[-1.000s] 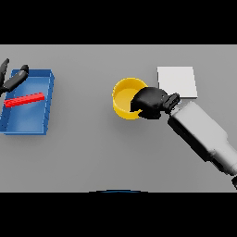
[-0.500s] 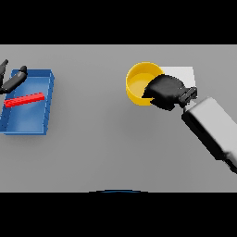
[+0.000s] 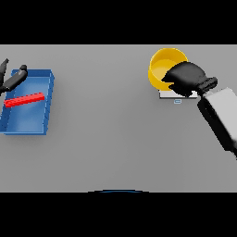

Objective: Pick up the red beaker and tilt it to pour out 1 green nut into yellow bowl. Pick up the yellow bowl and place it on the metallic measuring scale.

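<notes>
We see a blue tray (image 3: 28, 125) holding a red bar (image 3: 24, 100) just beside our left hand (image 3: 11, 79), fingers relaxed | right hand (image 3: 187, 78) fingers curled on the yellow bowl (image 3: 164, 65) rim | bowl round, bright, over the scale (image 3: 178, 96)

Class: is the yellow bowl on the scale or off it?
Over it: the yellow bowl, gripped by the right robot hand, covers the scale; contact cannot be told.

You see a smooth, slightly glossy yellow bowl (image 3: 163, 69), matt blue tray (image 3: 50, 95), matt grey table (image 3: 111, 129), pale flat-finished scale (image 3: 167, 95).
</notes>
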